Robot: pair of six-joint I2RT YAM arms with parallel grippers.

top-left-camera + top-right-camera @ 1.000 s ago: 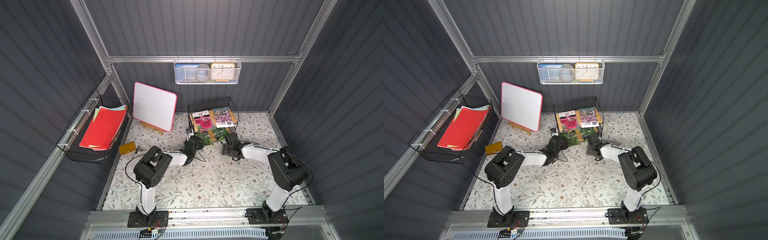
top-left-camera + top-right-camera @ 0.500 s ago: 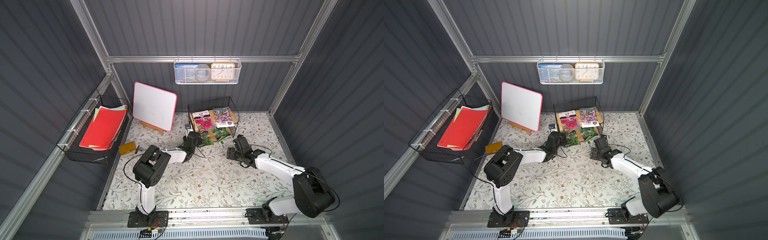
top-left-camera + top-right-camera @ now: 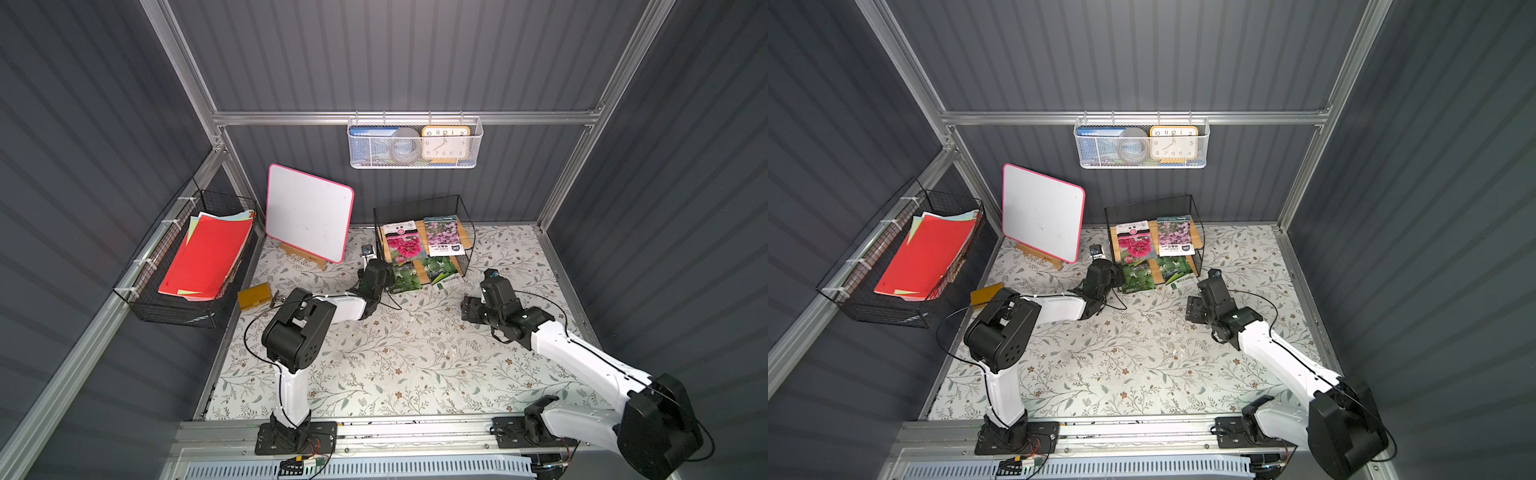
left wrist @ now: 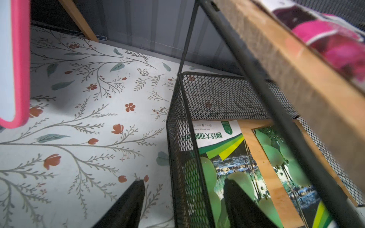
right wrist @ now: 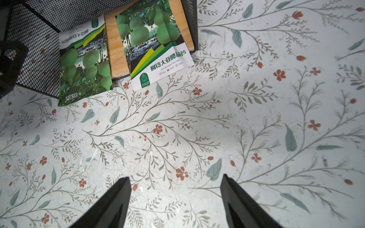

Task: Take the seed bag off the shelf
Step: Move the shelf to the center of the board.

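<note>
Leaves all 4 seed bags [image 3: 404, 246] on the shelf [image 3: 466, 240], ungripped, with left claw [image 4: 183, 181] open astride its mesh side and right claw [image 5: 175, 176] open over the bench [image 5: 256, 118].

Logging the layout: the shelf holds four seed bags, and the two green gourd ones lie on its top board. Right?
Not the top board: both top views show the two green gourd bags on the lower board of the shelf. The count of four is right.
</note>
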